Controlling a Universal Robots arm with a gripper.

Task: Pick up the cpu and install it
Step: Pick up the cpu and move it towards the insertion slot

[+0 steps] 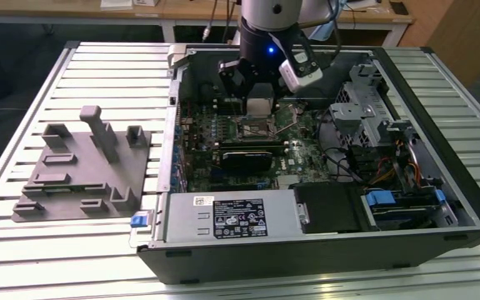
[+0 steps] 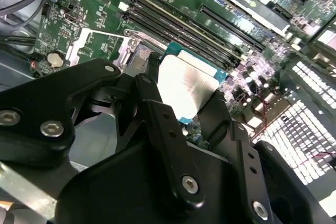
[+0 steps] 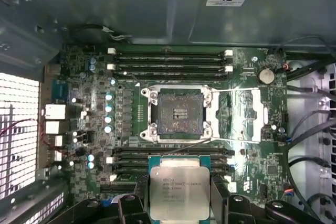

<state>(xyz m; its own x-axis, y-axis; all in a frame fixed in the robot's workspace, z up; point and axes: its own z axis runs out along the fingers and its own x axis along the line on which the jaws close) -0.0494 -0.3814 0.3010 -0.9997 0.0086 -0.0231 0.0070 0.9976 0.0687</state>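
The black two-fingered tool (image 3: pixel 179 203) is clamped on the edges of the thin square cpu with a silver-grey metal top (image 3: pixel 179 190), held above black memory slots (image 3: pixel 168 153) near the open dark square socket (image 3: pixel 180 113) on the green motherboard (image 3: pixel 262 150), inside the dark open computer case (image 1: pixel 307 256) on the slatted metal desk (image 1: pixel 98 250).

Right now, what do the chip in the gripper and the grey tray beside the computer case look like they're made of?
The cpu: a pale silver metal lid with a dull, soft sheen, on a green board edge that is probably fibreglass laminate. The tray: uniform matte grey with no glint, so likely plastic, possibly printed.
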